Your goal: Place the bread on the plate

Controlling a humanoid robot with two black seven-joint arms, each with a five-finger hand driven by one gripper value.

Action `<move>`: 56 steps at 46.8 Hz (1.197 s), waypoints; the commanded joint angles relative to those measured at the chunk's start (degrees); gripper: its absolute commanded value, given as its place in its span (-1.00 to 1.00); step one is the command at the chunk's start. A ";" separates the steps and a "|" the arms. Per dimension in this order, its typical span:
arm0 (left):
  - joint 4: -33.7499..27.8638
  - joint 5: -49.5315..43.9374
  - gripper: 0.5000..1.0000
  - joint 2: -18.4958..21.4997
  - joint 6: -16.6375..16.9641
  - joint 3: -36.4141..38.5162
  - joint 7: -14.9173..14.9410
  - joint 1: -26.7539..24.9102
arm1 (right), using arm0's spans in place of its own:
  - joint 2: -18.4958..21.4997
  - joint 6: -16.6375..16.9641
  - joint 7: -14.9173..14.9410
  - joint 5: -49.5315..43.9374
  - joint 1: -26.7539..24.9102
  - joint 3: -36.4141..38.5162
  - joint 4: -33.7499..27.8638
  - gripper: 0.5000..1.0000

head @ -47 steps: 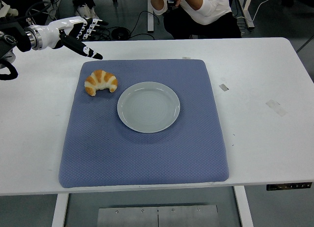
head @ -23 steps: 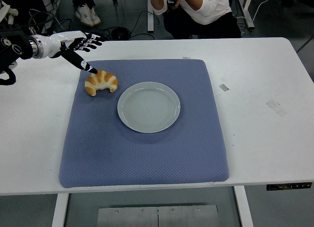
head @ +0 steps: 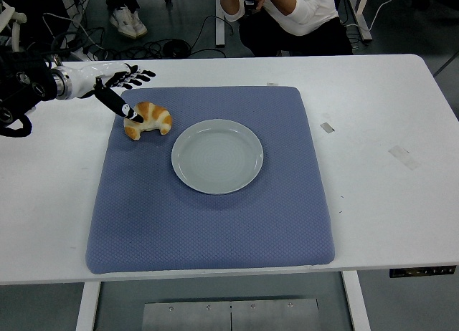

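Your left hand (head: 118, 87) has dropped and drawn in toward the bread (head: 148, 120) over the last second: it was hovering up past the mat's far left corner, and now its thumb tip sits right over the bread's left end, touching it or very nearly so. The fingers (head: 138, 75) are spread wide and fan out beyond the mat's far edge; the hand holds nothing. Nothing else has shifted, and your right arm is out of view.

The bread, a croissant, lies on the blue mat (head: 215, 223) near its far left corner, just beside the plate (head: 217, 156) but not touching it. The plate sits a little toward the far side of the mat's middle and is bare. A person crouches beyond the table's (head: 387, 202) far edge, clear of the work.

You look to be at the reach-and-grasp step, with the placing not yet begun. Next you'll likely need to bring the fingers down around the far side of the bread so it sits between them and the thumb, then close gently. It looks soft and flaky, so squeeze only enough to lift it. From there the carry is short: toward the plate's centre, then lower and release.
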 commanded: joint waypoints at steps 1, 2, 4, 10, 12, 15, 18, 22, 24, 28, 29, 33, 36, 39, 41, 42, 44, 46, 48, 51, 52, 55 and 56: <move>0.05 -0.08 0.89 -0.77 0.64 -0.05 0.00 0.76 | 0.00 -0.03 0.01 0.00 0.00 -0.01 0.01 1.00; 0.05 -0.08 0.89 -0.95 0.73 -0.13 0.00 0.94 | 0.00 -0.03 0.01 0.00 0.00 -0.01 0.01 1.00; 0.05 -0.17 0.89 -1.03 0.90 -0.14 0.00 1.20 | 0.00 -0.03 0.01 0.00 0.00 -0.01 0.01 1.00; 0.13 -0.17 0.88 -1.12 1.43 -0.14 0.00 1.64 | 0.00 -0.03 0.01 0.00 0.00 -0.01 0.01 1.00; 0.22 -0.08 0.88 -1.12 1.69 -0.05 0.00 1.82 | 0.00 0.06 0.01 0.00 0.00 -0.01 0.01 1.00; 0.22 -0.08 0.87 -1.12 2.05 -0.05 0.00 2.00 | 0.00 -0.03 0.01 0.00 0.00 -0.01 0.01 1.00; 0.22 -0.08 0.85 -1.12 2.05 0.04 0.00 2.35 | 0.00 -0.03 0.01 0.00 0.00 -0.01 0.01 1.00; 0.22 0.01 0.79 -1.12 2.13 0.04 0.00 2.52 | 0.00 -0.03 0.01 0.00 0.00 -0.01 0.01 1.00; 0.22 0.01 0.76 -1.12 2.22 0.13 0.00 2.52 | 0.00 -0.03 0.01 0.00 0.00 -0.01 0.01 1.00; 0.22 0.01 0.71 -1.12 2.57 0.13 0.00 2.79 | 0.00 -0.03 0.01 0.00 0.00 -0.01 0.01 1.00; 0.22 0.01 0.71 -1.12 2.57 0.13 0.00 2.87 | 0.00 -0.03 0.01 0.00 0.00 -0.01 0.01 1.00; 0.31 0.01 0.69 -1.12 2.66 0.13 0.00 2.96 | 0.00 -0.03 0.01 0.00 0.00 -0.01 -0.08 1.00; 0.22 0.01 0.64 -1.12 2.66 0.13 0.00 3.40 | 0.00 -0.03 0.01 0.00 0.00 -0.01 -0.17 1.00; 0.22 0.01 0.59 -1.12 2.66 0.13 0.00 3.49 | 0.00 -0.03 0.01 0.00 0.00 -0.01 -0.17 1.00; 0.22 0.01 0.57 -1.12 2.66 0.13 0.00 3.58 | 0.00 0.06 0.01 0.00 0.00 -0.01 -0.08 1.00; 0.22 0.01 0.55 -1.12 2.57 0.13 0.00 3.58 | 0.00 -0.03 0.01 0.00 0.00 0.08 -0.08 1.00; 0.22 0.01 0.50 -1.12 2.57 0.13 -0.08 3.58 | 0.00 -0.03 0.01 0.00 0.00 -0.01 -0.17 1.00; 0.22 0.01 0.44 -1.12 2.66 0.13 0.00 3.58 | 0.00 -0.03 0.01 0.00 0.00 -0.01 -0.17 1.00; 0.22 0.01 0.39 -1.12 2.57 0.04 0.00 3.49 | 0.00 -0.03 0.01 0.00 0.00 -0.01 -0.17 1.00; 0.31 0.01 0.25 -1.12 2.57 0.04 -0.09 3.49 | 0.00 -0.03 0.01 0.00 0.00 -0.01 -0.17 1.00; 0.22 0.01 0.20 -1.12 2.57 0.04 -0.09 3.49 | 0.00 0.06 0.01 0.00 -0.08 -0.01 -0.17 1.00; 0.22 -0.08 0.05 -1.03 2.57 0.04 -0.09 3.40 | 0.00 0.06 0.01 0.00 0.00 -0.01 -0.08 1.00; 0.22 -0.08 0.02 -1.03 2.57 0.04 -0.09 3.40 | 0.00 -0.03 0.01 0.00 0.00 -0.01 -0.08 1.00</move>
